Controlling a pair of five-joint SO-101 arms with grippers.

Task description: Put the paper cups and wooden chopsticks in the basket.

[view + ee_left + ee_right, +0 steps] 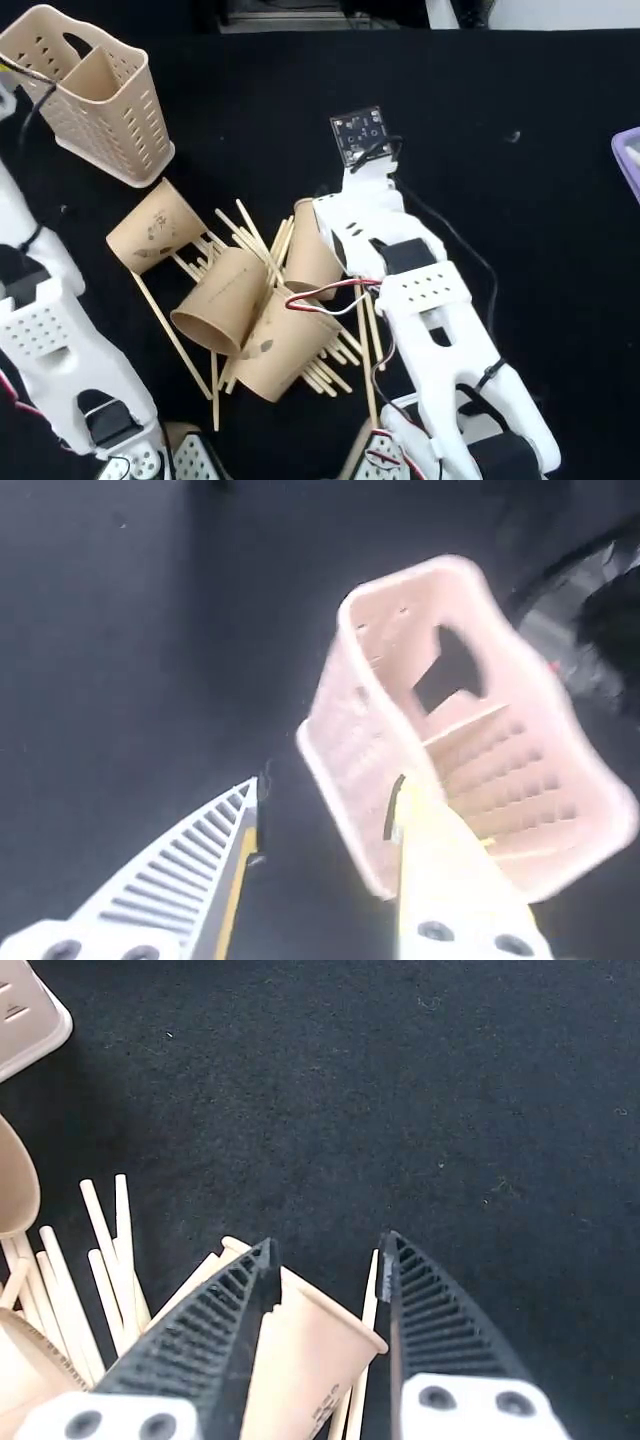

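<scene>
Straddling a paper cup (pixel 300 1355) mid-surface, right tool (pixel 327 1243) gapes, ready to pinch; left tool (pixel 325 785) gapes beside basket (pixel 345 730).

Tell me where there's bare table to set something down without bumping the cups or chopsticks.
Free: the far strip of black table between the basket and the right arm, and the wide stretch from the right arm out to the purple container. Crowded: the middle, where four paper cups lie among wooden chopsticks, the right gripper open around one.

Heaped cups (pixel 220 305) midway — open table (pixel 500 130) beyond
</scene>
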